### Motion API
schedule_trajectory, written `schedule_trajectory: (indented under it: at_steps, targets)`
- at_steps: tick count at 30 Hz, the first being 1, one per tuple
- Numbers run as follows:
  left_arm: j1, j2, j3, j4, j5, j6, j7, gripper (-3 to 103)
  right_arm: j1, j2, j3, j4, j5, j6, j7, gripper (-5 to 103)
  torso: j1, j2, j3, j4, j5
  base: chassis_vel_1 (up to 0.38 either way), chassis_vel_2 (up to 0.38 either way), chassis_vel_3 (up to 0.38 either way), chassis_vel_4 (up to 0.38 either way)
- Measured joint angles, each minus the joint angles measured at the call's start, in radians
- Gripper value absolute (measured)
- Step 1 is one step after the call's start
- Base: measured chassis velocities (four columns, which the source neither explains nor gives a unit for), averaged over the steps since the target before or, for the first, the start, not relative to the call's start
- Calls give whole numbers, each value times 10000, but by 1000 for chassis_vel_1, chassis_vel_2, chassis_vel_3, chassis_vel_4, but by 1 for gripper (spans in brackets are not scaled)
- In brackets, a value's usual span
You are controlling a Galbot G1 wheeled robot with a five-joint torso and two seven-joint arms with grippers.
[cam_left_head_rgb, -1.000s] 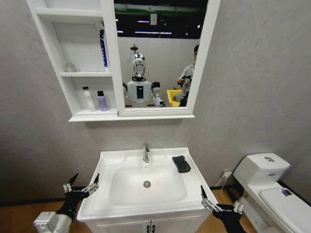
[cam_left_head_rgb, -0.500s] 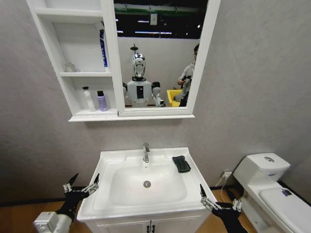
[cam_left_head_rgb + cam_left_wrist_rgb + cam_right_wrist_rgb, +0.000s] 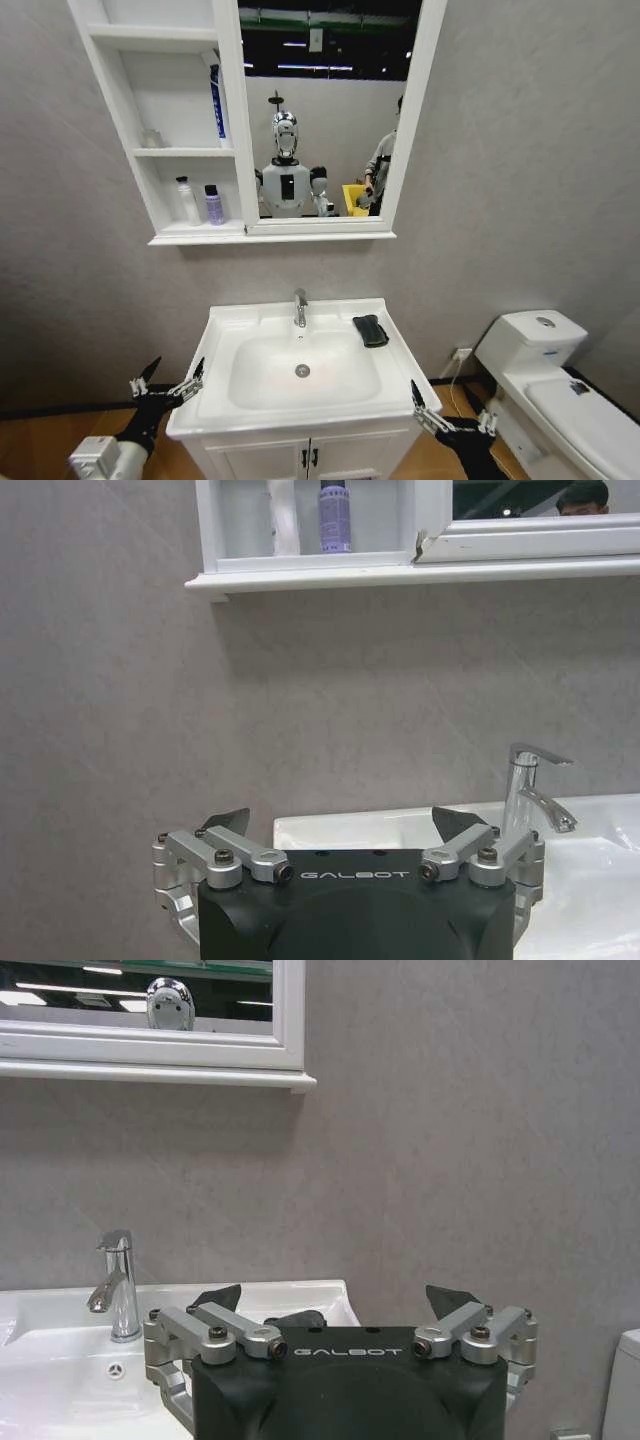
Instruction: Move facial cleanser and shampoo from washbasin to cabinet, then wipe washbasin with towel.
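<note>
White ceramic washbasin (image 3: pixel 230 325), chrome faucet (image 3: pixel 300 309). Dark grey-black folded towel (image 3: pixel 370 330). White wall cabinet (image 3: pixel 135 130); purple bottle (image 3: pixel 213 205), white bottle (image 3: pixel 187 201), blue tube (image 3: pixel 216 105). Plain grey wall (image 3: pixel 520 170).

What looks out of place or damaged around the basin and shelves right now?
Nothing stands out. The towel lies flat on the washbasin rim right of the faucet, bottles stand upright in the cabinet, and no spill shows.

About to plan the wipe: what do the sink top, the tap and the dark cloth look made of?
The sink top looks like glazed white ceramic: smooth, with soft glare in the bowl. The tap appears to be chromed metal, bright and mirror-like. The cloth seems a soft dark fabric, matte and folded, though its weave cannot be made out.
</note>
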Motion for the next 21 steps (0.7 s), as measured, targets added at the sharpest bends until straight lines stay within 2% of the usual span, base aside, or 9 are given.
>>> schedule_trajectory:
  at_steps: [4, 5, 6, 8, 15, 17, 18, 21]
  targets:
    - [0, 0, 0, 0, 0, 0, 0, 100, 1, -1, -1, -3, 0, 0, 0, 100, 2, 0, 1, 4, -3, 237, -240, -243, 241]
    - [0, 0, 0, 0, 0, 0, 0, 100, 1, 0, 0, -4, 0, 1, 0, 100, -1, 1, -1, -3, -5, 265, -271, -259, 226]
    - [0, 0, 0, -1, 0, 0, 0, 100, 1, 0, -1, -5, 0, 1, -1, 100, -3, 2, -2, 0, 8, 295, -256, -259, 277]
    - [0, 0, 1, 0, 0, 0, 0, 100, 1, 0, -1, -5, -1, 2, -1, 100, 0, 1, 0, 0, -5, 319, -320, -301, 277]
    - [0, 0, 0, -1, 0, 1, 0, 100, 3, -1, -2, -11, -2, 6, -1, 100, 4, 0, 1, 1, 6, 346, -337, -324, 342]
    - [0, -1, 0, 0, 0, 2, 0, 100, 3, -1, 0, -12, -2, 7, 0, 100, -1, 1, -1, 2, -7, 385, -362, -370, 369]
    - [0, 0, -1, -1, 0, 1, 0, 100, 2, -1, -2, -12, -2, 9, -1, 100, -4, 3, -2, -1, 3, 371, -349, -361, 363]
    - [0, 0, 1, 0, -1, 2, 0, 100, 3, -1, -2, -13, -3, 9, -1, 100, -1, 1, 0, 2, -3, 371, -353, -355, 366]
